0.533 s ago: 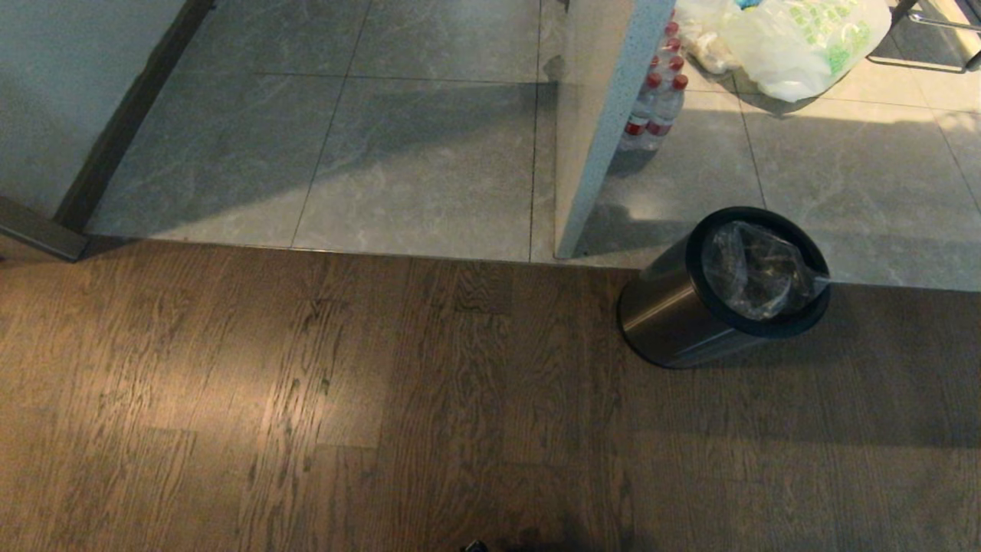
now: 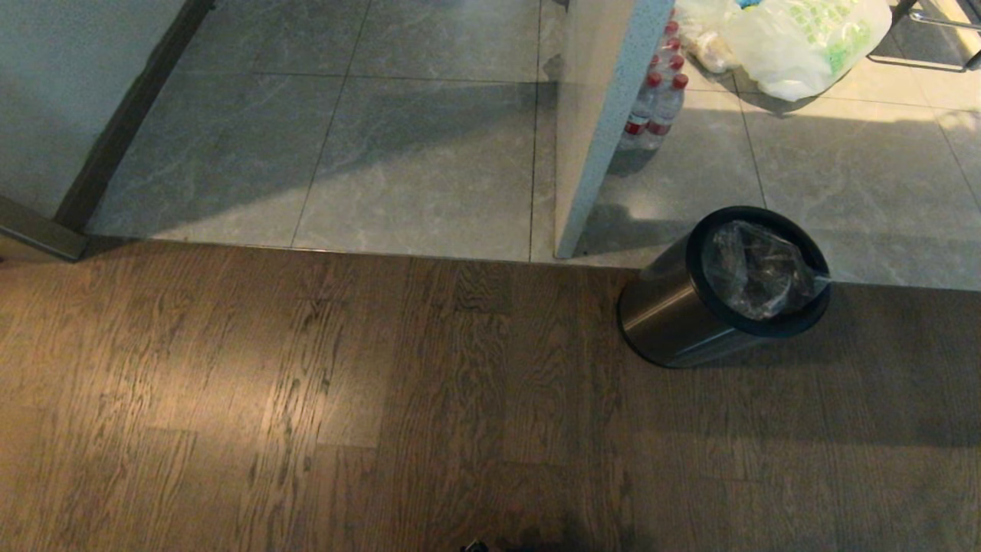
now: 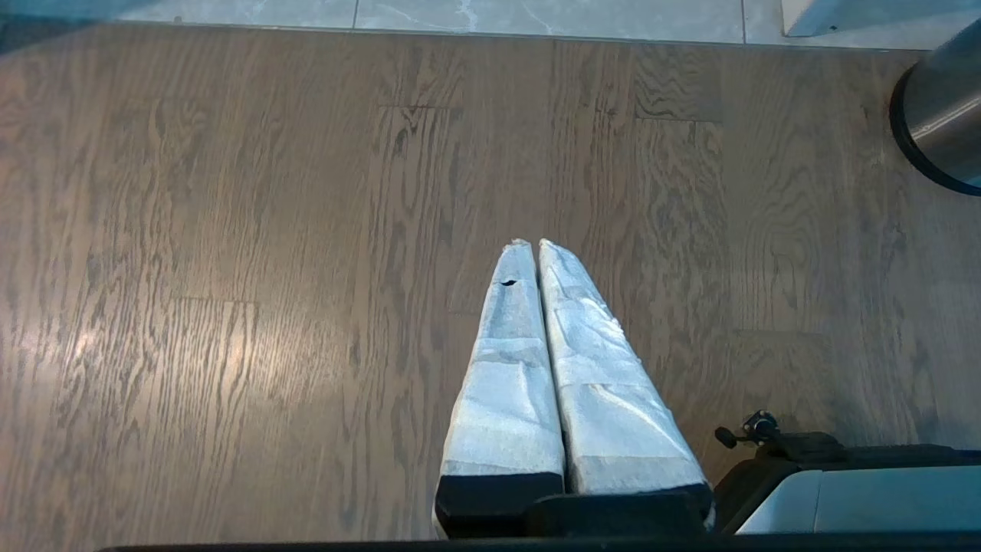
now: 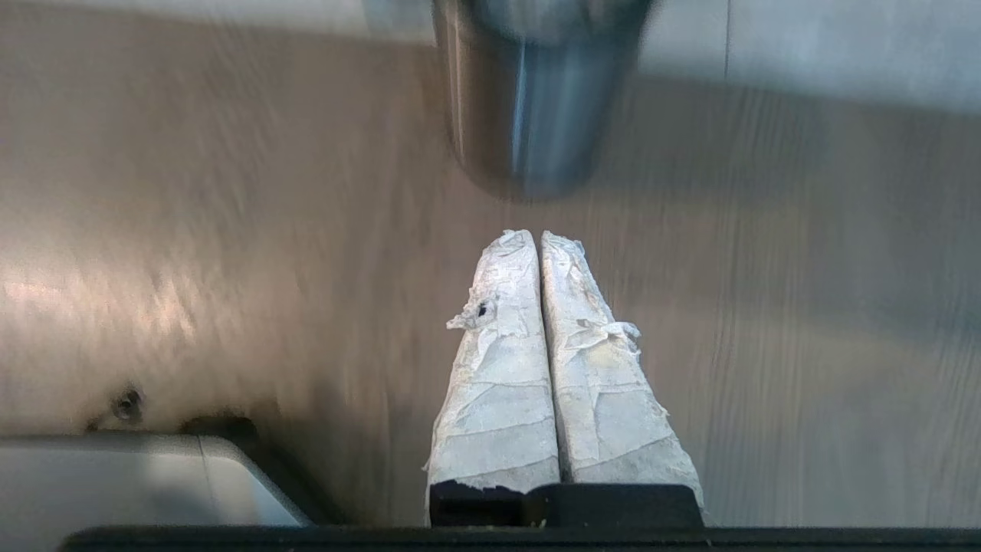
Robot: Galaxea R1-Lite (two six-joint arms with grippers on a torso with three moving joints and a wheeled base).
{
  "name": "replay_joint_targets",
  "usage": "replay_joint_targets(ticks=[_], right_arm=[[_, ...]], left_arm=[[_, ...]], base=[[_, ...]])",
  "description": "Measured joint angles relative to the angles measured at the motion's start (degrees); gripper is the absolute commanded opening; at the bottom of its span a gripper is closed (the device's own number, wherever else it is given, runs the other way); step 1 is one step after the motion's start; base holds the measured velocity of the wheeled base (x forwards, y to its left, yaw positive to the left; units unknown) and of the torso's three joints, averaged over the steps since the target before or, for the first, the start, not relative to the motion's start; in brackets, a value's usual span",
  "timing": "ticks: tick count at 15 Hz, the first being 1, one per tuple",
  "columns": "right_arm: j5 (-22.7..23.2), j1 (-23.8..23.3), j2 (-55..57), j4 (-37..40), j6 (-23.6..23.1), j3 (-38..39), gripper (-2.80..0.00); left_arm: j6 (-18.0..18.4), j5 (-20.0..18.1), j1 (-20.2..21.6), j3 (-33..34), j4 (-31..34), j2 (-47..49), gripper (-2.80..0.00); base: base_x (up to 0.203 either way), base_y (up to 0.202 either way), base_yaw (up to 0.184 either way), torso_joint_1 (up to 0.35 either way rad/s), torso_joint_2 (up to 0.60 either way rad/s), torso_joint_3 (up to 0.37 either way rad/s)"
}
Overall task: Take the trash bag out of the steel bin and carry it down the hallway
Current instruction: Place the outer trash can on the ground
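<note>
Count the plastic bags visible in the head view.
2. A thin transparent crinkled trash bag lines the round brushed-steel bin at the edge of the dark wood floor. A larger opaque white bag with green print lies on the tiles beyond; others may be hidden.

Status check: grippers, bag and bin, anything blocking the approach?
Left gripper shut, empty, over wood floor. Right gripper shut, empty, short of the steel bin. Trash bag still in bin. White pillar stands just behind the bin.

Red-capped water bottles (image 2: 654, 107) beside white pillar (image 2: 605, 115); white bag with green print (image 2: 805, 46) behind, on tile.
</note>
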Motion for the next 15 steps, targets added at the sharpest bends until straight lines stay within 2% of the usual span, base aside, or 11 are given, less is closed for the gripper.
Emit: replay_joint_targets(ticks=[3,7,9,12,15], right_arm=[[3.67,0.02,8.37,3.19,-0.04,-14.11,-2.80],[6.19,0.07,27.81,12.04,0.89,-32.36,-2.80],[6.53,2.30,35.55,15.18,1.96,-35.76,-2.80],[6.67,6.22,43.78,15.75,7.13,-37.07,-2.80],[6.49,7.60,50.33,15.96,6.83,-37.22,-2.80]], left_arm=[[0.00,0.01,0.01,0.00,0.00,0.00,-2.80],[0.00,0.01,0.00,0.00,0.02,0.00,-2.80],[0.00,0.01,0.01,0.00,0.02,0.00,-2.80],[0.00,-0.01,0.01,0.00,0.02,0.00,-2.80],[0.00,0.01,0.01,0.00,0.00,0.00,-2.80]], base=[[0.000,0.000,0.000,0.000,0.00,0.000],[0.000,0.000,0.000,0.000,0.00,0.000],[0.000,0.000,0.000,0.000,0.00,0.000],[0.000,0.000,0.000,0.000,0.00,0.000],[0.000,0.000,0.000,0.000,0.00,0.000]])
